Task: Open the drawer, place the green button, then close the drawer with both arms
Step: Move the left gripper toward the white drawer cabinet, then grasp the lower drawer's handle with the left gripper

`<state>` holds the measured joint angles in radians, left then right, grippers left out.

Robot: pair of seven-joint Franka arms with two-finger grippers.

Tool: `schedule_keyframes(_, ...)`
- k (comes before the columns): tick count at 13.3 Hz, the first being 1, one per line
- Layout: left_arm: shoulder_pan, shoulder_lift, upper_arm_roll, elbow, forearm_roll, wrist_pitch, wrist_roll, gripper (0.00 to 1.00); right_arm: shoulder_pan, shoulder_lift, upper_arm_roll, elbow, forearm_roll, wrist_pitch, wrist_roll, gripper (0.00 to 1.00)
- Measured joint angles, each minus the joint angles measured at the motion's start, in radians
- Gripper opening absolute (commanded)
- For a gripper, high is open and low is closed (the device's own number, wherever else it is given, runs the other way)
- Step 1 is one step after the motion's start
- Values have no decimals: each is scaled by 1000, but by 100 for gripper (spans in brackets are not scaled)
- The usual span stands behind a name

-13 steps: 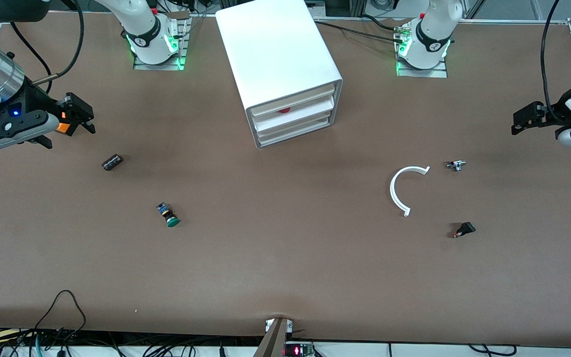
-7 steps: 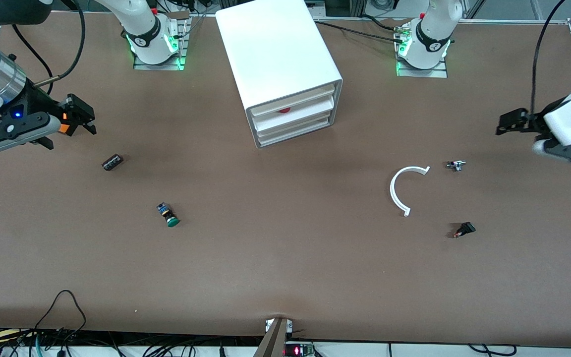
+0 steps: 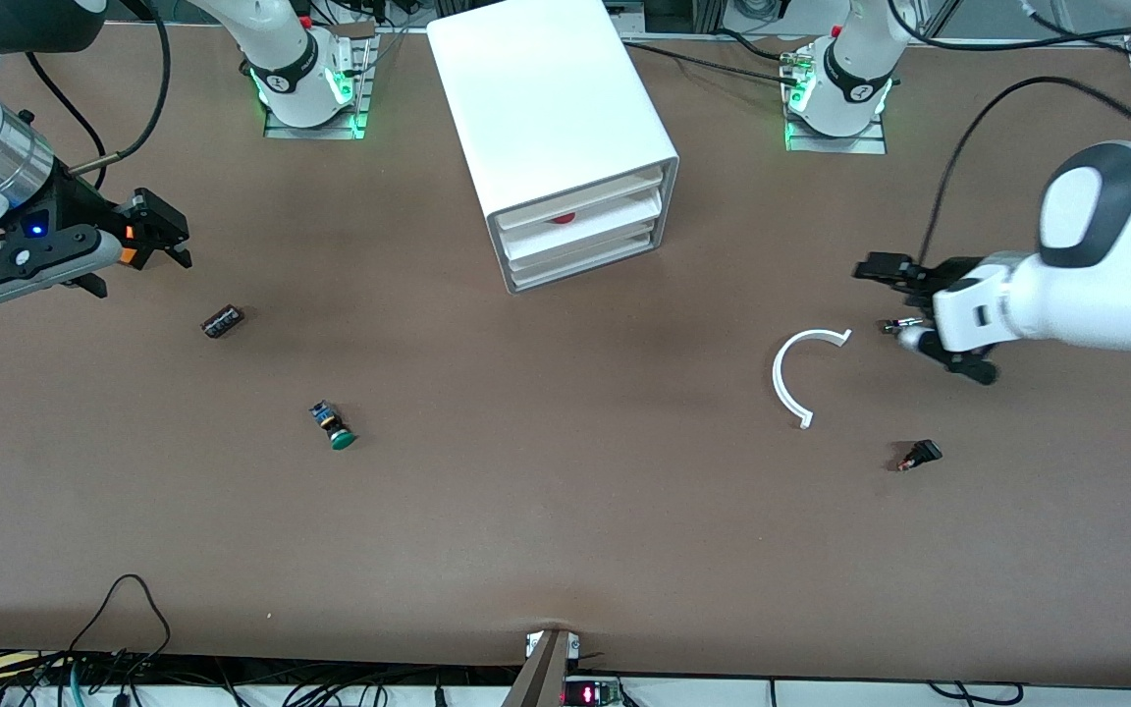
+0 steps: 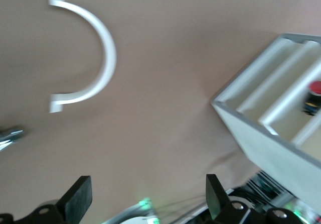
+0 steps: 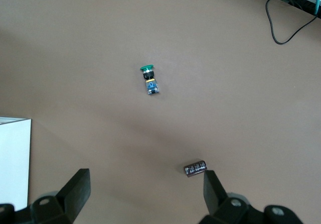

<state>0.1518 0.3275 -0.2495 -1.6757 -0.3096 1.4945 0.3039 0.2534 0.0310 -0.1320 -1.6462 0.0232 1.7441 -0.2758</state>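
Both grippers had fingers apart, nothing held. The left gripper [image 3: 888, 295] hung over the table between the cabinet [image 3: 551, 108] and the left arm's end, near the white arc piece [image 3: 793, 378]. The right gripper [image 3: 155, 231] waited over the table toward the right arm's end from the cabinet.

The drawer [image 3: 590, 218], middle of three, was closed or nearly so. The button [image 3: 334, 427] lay on its side, nearer the camera than the cabinet, toward the right arm's end.

Risks, imo: the drawer front shows little lip to hook, so fingers may slip, or catch the top drawer w/ the red item [image 3: 564, 218] instead. The cabinet stands unheld, so a pull could drag it. The round button may roll when pinched.
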Motion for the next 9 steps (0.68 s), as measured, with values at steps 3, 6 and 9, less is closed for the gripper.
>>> schedule_keyframes(3,-5,85,-64,-2,-135,-5,-3,100,0,0,0,0,0,1,0,100)
schedule_keyframes(6,-20,173,-125,-2,-259,54,-3,100,0,1,0,0,0,1,0,100)
schedule_keyframes(9,-72,261,-162,-3,-364,169,5,97,0,1,0,0,0,1,0,100)
